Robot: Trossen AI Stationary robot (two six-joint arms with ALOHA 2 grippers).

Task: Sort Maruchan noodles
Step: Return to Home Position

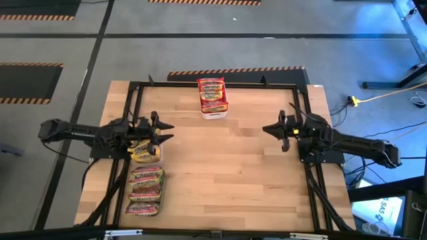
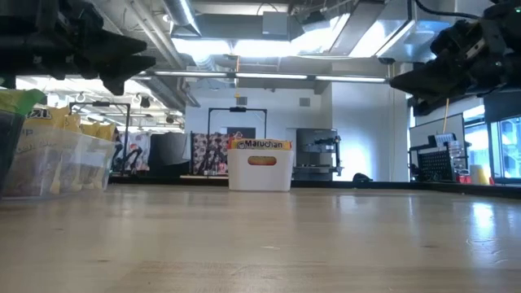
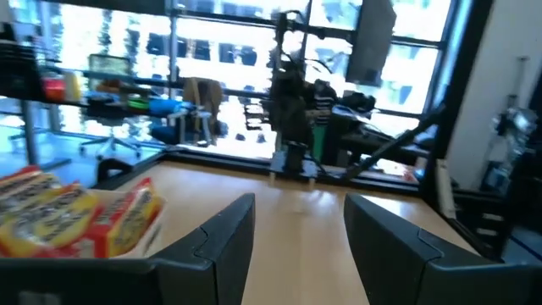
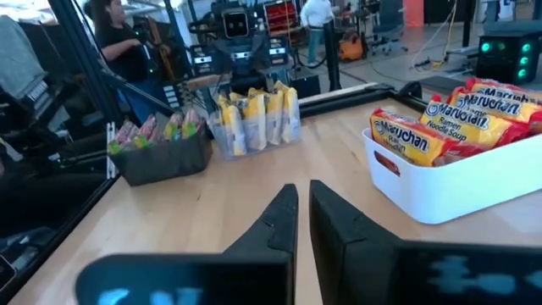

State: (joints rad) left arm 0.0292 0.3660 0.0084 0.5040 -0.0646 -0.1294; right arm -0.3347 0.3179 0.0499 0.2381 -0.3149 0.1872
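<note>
The Maruchan noodles sit sorted in three containers. Red/orange-banded packets stand in a white bin (image 1: 213,100) at the table's far middle, also seen as the white bin (image 4: 440,182). Yellow packets fill a clear bin (image 1: 145,153) and green/pink ones lie in a dark tray (image 1: 145,190), both by the left edge. My left gripper (image 1: 170,131) hovers open and empty just beyond the clear bin's far side, its fingers (image 3: 224,233) partly apart. My right gripper (image 1: 265,130) hangs shut and empty above the table's right side, as the right wrist view (image 4: 303,199) shows.
A black frame (image 1: 133,90) runs round the wooden table top. Bare wood (image 1: 227,167) lies between the two arms. In the right wrist view a person (image 4: 118,42) stands in the room behind the left arm.
</note>
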